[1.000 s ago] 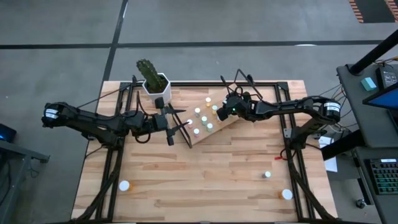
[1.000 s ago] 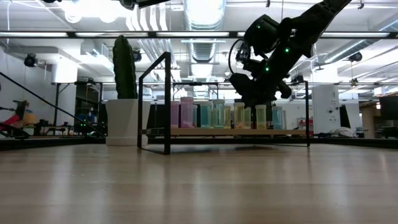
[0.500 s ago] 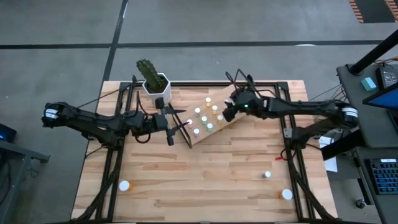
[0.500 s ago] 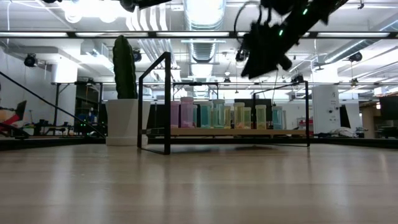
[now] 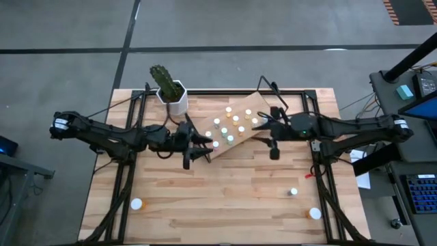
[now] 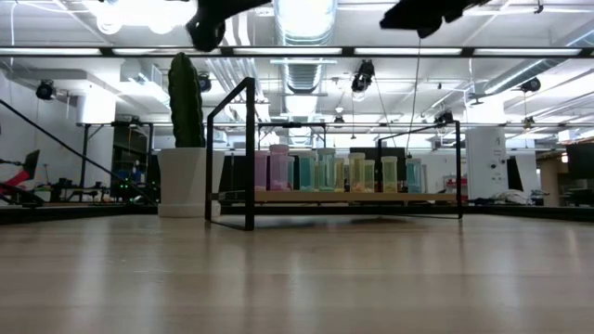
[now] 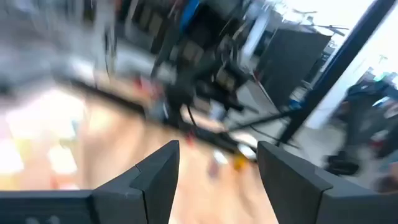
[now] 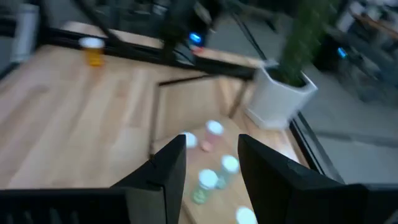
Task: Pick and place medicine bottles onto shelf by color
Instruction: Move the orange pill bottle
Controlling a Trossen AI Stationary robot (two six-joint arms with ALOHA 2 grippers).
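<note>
Wooden shelf (image 5: 232,130) sits far-centre on the table (image 5: 225,205), holding bottles (image 5: 227,129). Left gripper (image 5: 205,145) hovers at its left edge, fingers spread, empty. Right gripper (image 5: 258,128) hovers at its right, fingers apart, empty.

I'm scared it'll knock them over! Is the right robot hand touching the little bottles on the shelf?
Apart. The right wrist view shows the right gripper with empty, open fingers well above the bottles on the shelf; the low view shows both arms high overhead.
</note>
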